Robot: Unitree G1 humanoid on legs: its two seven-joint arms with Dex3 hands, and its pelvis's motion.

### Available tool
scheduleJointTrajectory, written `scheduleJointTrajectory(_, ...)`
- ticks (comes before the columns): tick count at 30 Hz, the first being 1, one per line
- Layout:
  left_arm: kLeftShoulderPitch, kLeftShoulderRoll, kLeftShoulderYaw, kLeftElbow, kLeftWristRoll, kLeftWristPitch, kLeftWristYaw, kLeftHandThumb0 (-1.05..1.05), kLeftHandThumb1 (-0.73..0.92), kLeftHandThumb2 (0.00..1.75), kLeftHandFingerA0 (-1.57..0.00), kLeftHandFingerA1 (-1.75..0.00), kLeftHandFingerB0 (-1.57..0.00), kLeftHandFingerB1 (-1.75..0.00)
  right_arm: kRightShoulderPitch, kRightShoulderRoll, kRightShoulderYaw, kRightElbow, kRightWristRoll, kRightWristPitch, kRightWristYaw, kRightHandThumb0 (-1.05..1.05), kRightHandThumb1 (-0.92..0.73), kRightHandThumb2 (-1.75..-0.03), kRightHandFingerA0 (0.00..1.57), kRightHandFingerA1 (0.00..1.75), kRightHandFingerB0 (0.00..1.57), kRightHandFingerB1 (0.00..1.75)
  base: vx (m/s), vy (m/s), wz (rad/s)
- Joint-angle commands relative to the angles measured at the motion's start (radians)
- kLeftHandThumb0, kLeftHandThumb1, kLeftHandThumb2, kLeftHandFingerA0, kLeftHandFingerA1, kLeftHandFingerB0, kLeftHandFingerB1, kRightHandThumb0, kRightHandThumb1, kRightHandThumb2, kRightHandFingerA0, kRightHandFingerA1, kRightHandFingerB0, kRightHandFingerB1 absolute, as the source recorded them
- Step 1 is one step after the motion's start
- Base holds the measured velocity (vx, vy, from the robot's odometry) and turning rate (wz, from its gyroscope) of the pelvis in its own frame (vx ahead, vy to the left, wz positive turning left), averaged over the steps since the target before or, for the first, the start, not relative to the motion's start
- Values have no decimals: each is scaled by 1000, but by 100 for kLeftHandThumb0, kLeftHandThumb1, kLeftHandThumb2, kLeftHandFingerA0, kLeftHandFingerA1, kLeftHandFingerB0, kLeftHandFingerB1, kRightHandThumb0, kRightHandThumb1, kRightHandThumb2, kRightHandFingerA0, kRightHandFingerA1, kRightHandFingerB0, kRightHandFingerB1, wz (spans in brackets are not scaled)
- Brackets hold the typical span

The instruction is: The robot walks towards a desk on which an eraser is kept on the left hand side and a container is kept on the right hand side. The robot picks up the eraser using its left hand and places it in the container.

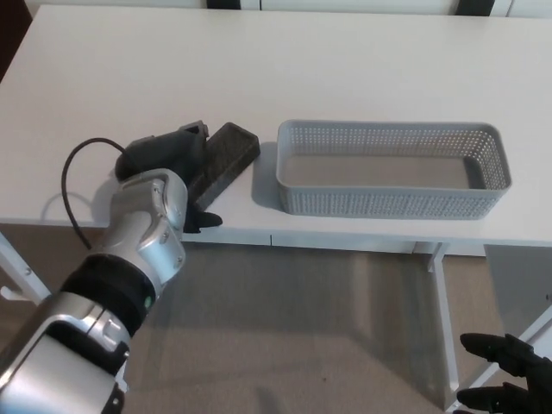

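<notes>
The eraser (221,159), a dark, flat rectangular block, lies on the white counter (285,69) left of centre in the frame, its long axis running diagonally from lower left to upper right, the upper end pointing toward the grey perforated container (392,168) just beside it. The left robot hand (172,159) covers the eraser's lower-left end with fingers still open around it, not yet closed on it. The right robot hand (504,384) hangs at lower right, fingers spread, holding nothing.
</notes>
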Motion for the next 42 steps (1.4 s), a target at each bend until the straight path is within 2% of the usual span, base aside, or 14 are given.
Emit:
scheduleJointTrajectory(1,6,-8,4,12,-2,-1,24,-57,38,75,-3,-40,-1,-24,14,-20,-2,-22,-5,14,10,-14,-36,-82,47,63,19,52,0,0,0)
scheduleJointTrajectory(4,15,17,-55,27,36,-36,8,-41,71,63,-77,-101,-18,-28,21,-12,-1,-37,-2,24,3,-14,-36,-82,46,63,20,52,0,0,0)
scheduleJointTrajectory(10,5,40,-112,80,19,-73,-151,-17,59,57,-75,-89,-45,-40,27,-24,0,-61,-11,21,4,-16,-36,-82,49,63,20,52,0,0,0)
scheduleJointTrajectory(15,44,46,-80,76,-4,-94,-100,-23,65,59,-64,-122,-50,-43,37,-29,-2,-75,-2,23,15,-14,-38,-83,47,63,20,52,0,0,0)
scheduleJointTrajectory(18,54,58,-55,71,-1,-118,-45,-23,67,60,-61,-152,-64,-78,22,-32,1,-64,0,21,20,-14,-37,-83,47,63,20,52,0,0,0)
scheduleJointTrajectory(21,75,66,-35,54,-5,-151,-13,-24,70,62,-63,-148,-47,-42,30,-32,4,-59,0,8,22,-14,-37,-83,47,63,20,52,0,0,0)
scheduleJointTrajectory(27,98,85,17,12,-11,-212,68,-28,81,66,-64,-154,-58,-67,41,-46,2,-59,-5,9,23,-13,-37,-82,47,63,19,52,0,0,0)
scheduleJointTrajectory(29,97,101,51,-16,-29,-224,65,-30,81,67,-68,-153,-54,-47,44,-50,1,-72,-7,23,22,-13,-38,-83,47,63,19,52,0,0,0)
scheduleJointTrajectory(32,78,114,91,-40,-28,-237,109,-26,74,65,-73,-155,-69,-91,42,-58,-7,-55,5,-4,37,-13,-37,-82,47,63,19,52,0,0,0)
scheduleJointTrajectory(35,92,155,114,-124,-21,-261,117,-23,74,62,-69,-158,-67,-69,58,-49,-16,-63,16,29,32,-14,-37,-83,45,62,19,51,0,0,0)
scheduleJointTrajectory(37,90,160,127,-149,-20,-242,119,-23,81,63,-68,-164,-60,-114,62,-56,-14,-51,7,5,37,-15,-37,-82,46,63,19,52,0,0,0)
scheduleJointTrajectory(39,89,181,148,-199,-26,-222,95,-30,69,104,-91,-118,-57,-64,67,-61,-8,-55,-5,6,35,-15,-36,-82,47,63,20,52,0,0,0)
scheduleJointTrajectory(41,88,189,153,-217,-26,-219,84,-30,82,68,-74,-151,-67,-51,68,-62,-9,-52,-4,2,36,-15,-36,-82,47,63,20,52,0,0,0)
scheduleJointTrajectory(42,79,199,161,-229,-30,-224,75,-37,71,80,-78,-138,-66,-61,58,-65,-9,-47,-2,1,40,-16,-37,-82,47,63,19,52,0,0,0)
